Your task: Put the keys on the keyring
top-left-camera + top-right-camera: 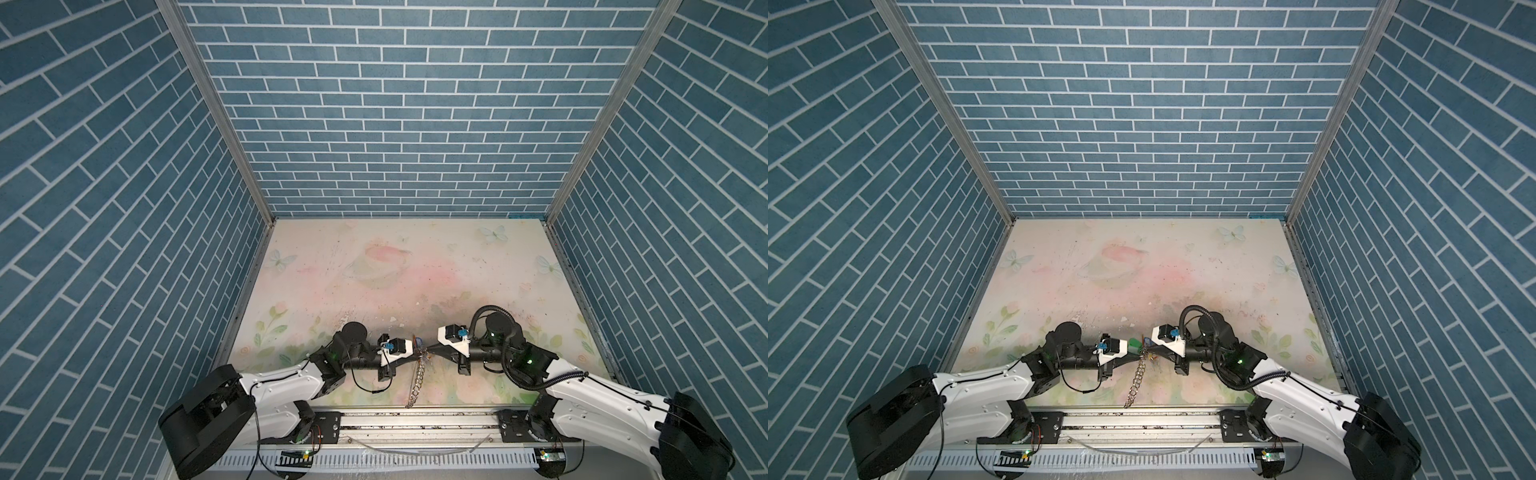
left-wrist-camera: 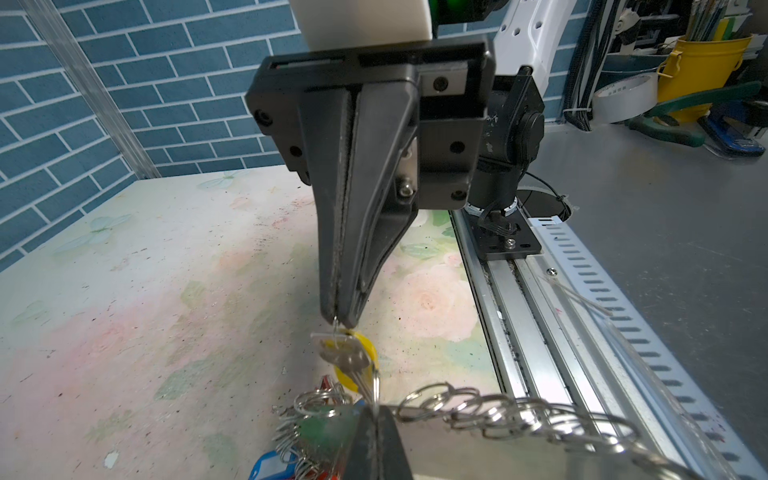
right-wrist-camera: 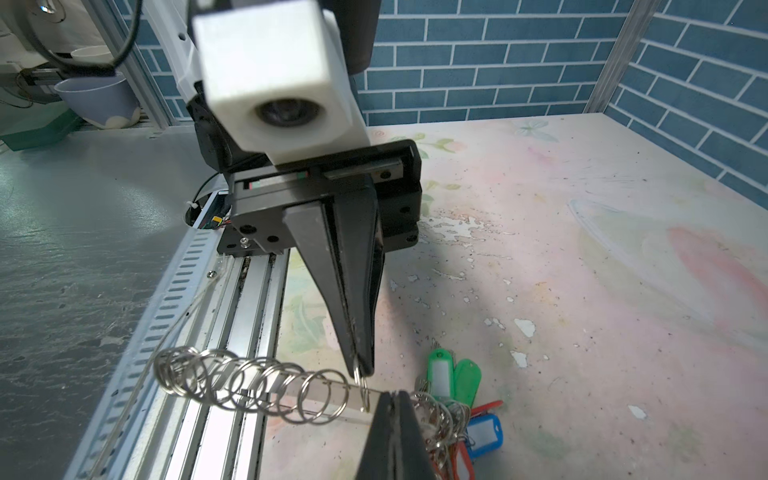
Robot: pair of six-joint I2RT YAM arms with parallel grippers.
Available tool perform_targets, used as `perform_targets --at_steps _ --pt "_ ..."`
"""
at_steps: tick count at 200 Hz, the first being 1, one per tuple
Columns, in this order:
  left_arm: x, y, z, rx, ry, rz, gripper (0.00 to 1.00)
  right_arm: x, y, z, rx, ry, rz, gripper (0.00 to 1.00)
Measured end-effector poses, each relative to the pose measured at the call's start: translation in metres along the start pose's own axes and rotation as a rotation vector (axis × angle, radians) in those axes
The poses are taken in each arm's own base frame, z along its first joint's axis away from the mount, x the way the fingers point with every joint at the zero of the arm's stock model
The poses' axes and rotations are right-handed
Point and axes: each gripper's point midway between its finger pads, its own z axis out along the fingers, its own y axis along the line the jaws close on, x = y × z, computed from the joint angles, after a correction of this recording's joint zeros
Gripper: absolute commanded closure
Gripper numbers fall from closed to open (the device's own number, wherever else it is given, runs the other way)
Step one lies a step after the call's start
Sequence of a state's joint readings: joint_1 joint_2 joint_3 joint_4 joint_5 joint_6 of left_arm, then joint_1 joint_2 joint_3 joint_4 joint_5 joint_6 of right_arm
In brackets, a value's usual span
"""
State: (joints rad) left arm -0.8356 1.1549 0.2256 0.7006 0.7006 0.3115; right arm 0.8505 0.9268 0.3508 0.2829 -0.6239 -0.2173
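Note:
Both grippers meet tip to tip, lifted over the front middle of the table in both top views. The keys [image 2: 353,358], a grey key on a yellow tag, hang from my right gripper [image 2: 338,321], which is shut on them. My left gripper [image 2: 376,415] is shut on a silver wire ring of the keyring [image 2: 498,415]. In the right wrist view that left gripper [image 3: 360,368] pinches the ring beside my right gripper [image 3: 395,401], whose fingers hide the yellow tag. The keyring [image 3: 257,384] slants down toward the front rail [image 1: 415,382].
Green-tagged keys [image 3: 440,376], a blue tag [image 3: 484,434] and a red tag [image 3: 486,407] hang bunched at the keyring's far end. The aluminium rail [image 3: 232,332] runs along the table's front edge. Blue brick walls [image 1: 395,124] close the back and sides.

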Motion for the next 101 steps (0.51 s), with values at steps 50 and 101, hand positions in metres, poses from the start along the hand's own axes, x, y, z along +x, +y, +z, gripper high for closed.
perform_targets --at_steps 50,101 --pt "0.0003 0.0007 0.0 -0.004 0.002 0.012 1.0 0.0005 0.003 -0.0009 -0.014 0.002 0.007 1.0" --pt "0.0003 0.0007 0.0012 0.002 0.003 0.011 1.0 -0.0004 0.0095 -0.0006 -0.052 -0.005 0.017 1.0"
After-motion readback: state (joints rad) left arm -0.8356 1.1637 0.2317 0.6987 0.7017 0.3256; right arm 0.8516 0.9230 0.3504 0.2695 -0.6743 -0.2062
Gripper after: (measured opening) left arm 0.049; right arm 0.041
